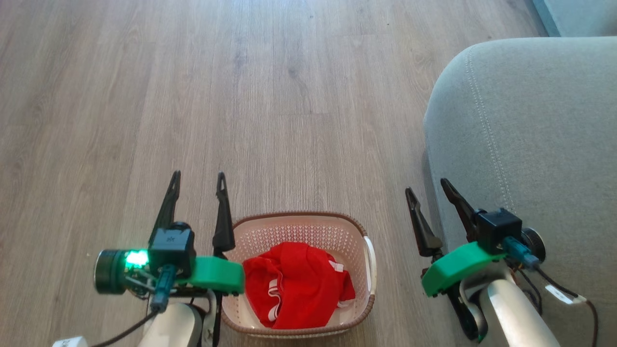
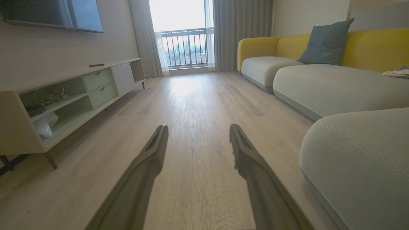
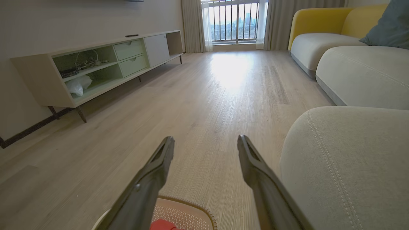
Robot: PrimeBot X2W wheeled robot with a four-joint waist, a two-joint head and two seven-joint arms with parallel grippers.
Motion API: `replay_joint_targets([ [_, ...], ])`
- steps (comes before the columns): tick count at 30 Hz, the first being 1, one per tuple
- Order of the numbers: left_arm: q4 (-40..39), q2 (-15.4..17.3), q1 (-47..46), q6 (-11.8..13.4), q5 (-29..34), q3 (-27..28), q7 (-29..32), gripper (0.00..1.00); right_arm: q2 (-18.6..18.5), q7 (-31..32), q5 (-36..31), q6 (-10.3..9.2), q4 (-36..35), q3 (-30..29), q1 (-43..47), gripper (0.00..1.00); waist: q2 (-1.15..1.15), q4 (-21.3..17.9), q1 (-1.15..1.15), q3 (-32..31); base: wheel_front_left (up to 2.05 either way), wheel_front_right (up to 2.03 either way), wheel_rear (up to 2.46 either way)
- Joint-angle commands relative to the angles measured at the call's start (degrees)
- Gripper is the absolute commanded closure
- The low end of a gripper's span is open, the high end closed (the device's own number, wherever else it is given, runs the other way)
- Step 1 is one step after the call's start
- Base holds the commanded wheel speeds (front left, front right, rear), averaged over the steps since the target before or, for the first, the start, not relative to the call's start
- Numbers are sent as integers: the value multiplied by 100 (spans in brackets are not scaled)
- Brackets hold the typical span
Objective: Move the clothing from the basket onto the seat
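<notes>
Bright-red clothing [image 1: 296,284] with white stripes lies bunched inside the cream basket [image 1: 289,224], which stands on the wood floor at the bottom centre of the head view. My left gripper [image 1: 198,179] hovers open just left of the basket, nothing between its fingers. On the basket's right my right gripper [image 1: 426,187] is open too, beside the front edge of the grey-green seat [image 1: 530,140]. The right wrist view catches the basket's rim [image 3: 191,204] and a scrap of red clothing [image 3: 161,225] below its own open gripper [image 3: 206,141]. The left wrist view looks past its open gripper [image 2: 198,128] along the floor toward the balcony door, the seat [image 2: 358,153] off to the right.
Bare wood floor [image 1: 193,86] stretches ahead. A long low cabinet [image 2: 64,99] runs along the left wall. Further couch cushions [image 2: 335,83] with yellow backs and a blue pillow [image 2: 326,43] line the right side. Curtains and a balcony door [image 2: 185,35] close the far end.
</notes>
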Motion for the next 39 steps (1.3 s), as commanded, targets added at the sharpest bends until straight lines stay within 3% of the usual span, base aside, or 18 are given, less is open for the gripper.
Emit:
replay_joint_targets([
  [1,-181,-41,-104,-59,231,250,-116,0,-48,-114,-171,-1,-147,168,-307,0,0,1,0,1,0,0,0],
  [4,-99,-156,-46,-248,420,385,-166,0,-49,-165,-244,-1,-82,192,-327,0,0,4,0,-4,0,0,0],
  [8,176,-328,33,-583,298,693,-169,0,-49,-168,487,-1,-41,2,-294,0,0,8,0,-20,0,0,0],
  [16,479,-480,84,-1099,281,1069,-169,0,-49,-168,663,-1,173,-22,-315,0,0,0,0,-29,0,0,0],
  [32,731,-503,-39,-1325,259,1053,-169,0,-49,-168,556,-1,218,-26,-478,0,0,-91,0,414,0,0,0],
  [39,1279,-503,-445,-1568,639,814,-169,0,-49,-168,297,-1,97,-151,-736,0,0,-219,0,1333,0,0,0],
])
